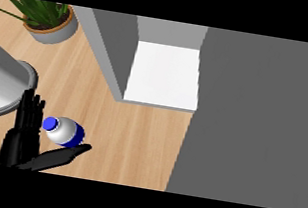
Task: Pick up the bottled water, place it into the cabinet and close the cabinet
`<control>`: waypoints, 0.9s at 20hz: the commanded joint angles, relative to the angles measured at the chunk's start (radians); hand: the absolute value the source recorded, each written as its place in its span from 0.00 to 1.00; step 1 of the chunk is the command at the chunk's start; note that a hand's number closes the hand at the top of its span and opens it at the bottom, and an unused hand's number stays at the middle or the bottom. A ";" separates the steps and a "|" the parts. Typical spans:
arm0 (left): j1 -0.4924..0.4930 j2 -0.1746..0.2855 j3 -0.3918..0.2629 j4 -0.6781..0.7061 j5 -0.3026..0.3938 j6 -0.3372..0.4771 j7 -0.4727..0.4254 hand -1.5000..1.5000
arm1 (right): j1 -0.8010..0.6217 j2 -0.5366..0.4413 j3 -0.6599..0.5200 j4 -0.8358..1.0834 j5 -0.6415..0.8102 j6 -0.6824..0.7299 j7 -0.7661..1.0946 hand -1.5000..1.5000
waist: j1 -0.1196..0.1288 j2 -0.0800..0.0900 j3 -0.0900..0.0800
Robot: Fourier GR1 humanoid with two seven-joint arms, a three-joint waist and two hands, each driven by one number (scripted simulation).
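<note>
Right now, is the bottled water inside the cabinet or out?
Out: the bottled water stands on the wooden counter, beside the open left hand, short of the cabinet and its white shelf.

Single head view, steep downward look onto wooden counter [139, 124]; open cabinet [165, 75] ahead, close range.

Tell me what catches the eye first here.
The blue-capped bottle stands low at left, in the crook of the open left hand. Beyond it the cabinet is open, its white shelf bright at top centre and its grey door filling the right.
</note>
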 commanded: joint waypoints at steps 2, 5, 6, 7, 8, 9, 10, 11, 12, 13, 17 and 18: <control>0.017 -0.022 0.030 0.125 0.026 -0.045 -0.117 0.00 | 0.057 -0.024 0.015 -0.181 0.017 0.001 0.061 0.00 | 0.001 0.000 0.001; -0.026 -0.026 0.076 0.239 0.035 -0.052 -0.176 0.00 | -0.005 0.000 0.032 -0.130 0.053 -0.030 0.063 0.00 | 0.002 0.001 0.000; -0.002 -0.009 0.089 0.212 0.058 -0.081 -0.184 0.00 | 0.020 -0.016 0.044 -0.186 0.052 -0.029 0.092 0.00 | 0.002 0.000 0.000; 0.031 -0.033 0.079 0.239 0.062 -0.093 -0.235 0.00 | -0.045 -0.019 0.023 -0.173 0.058 -0.042 0.137 0.00 | 0.005 0.000 0.000; 0.021 -0.029 0.106 0.303 0.082 -0.117 -0.279 0.00 | 0.035 -0.069 -0.061 -0.230 -0.038 -0.001 0.103 0.00 | -0.006 -0.001 0.000; -0.040 0.002 0.155 0.345 0.090 -0.113 -0.269 0.00 | -0.007 -0.052 -0.022 -0.238 -0.016 -0.023 0.161 0.00 | -0.005 0.000 0.000; -0.068 -0.002 0.162 0.414 0.107 -0.150 -0.294 0.00 | 0.012 -0.034 -0.014 -0.172 -0.005 -0.015 0.090 0.00 | -0.002 0.001 0.000; -0.064 -0.018 0.145 0.408 0.083 -0.127 -0.305 0.00 | 0.007 -0.028 0.006 -0.192 0.029 -0.032 0.112 0.00 | -0.001 0.000 0.000; -0.085 -0.008 0.164 0.440 0.096 -0.138 -0.299 0.00 | 0.056 -0.053 -0.008 -0.192 -0.014 0.008 0.074 0.00 | -0.002 0.000 0.001; -0.077 -0.024 0.160 0.482 0.092 -0.152 -0.354 0.00 | 0.009 -0.030 0.039 -0.188 0.049 -0.025 0.106 0.00 | -0.001 0.000 0.000; -0.098 -0.015 0.173 0.557 0.095 -0.189 -0.399 0.00 | -0.023 -0.013 0.053 -0.180 0.065 -0.051 0.128 0.00 | 0.001 0.000 0.000; -0.176 -0.054 0.172 0.653 0.077 -0.156 -0.430 0.00 | 0.022 -0.031 0.055 -0.165 0.055 -0.021 0.061 0.00 | -0.006 0.001 0.000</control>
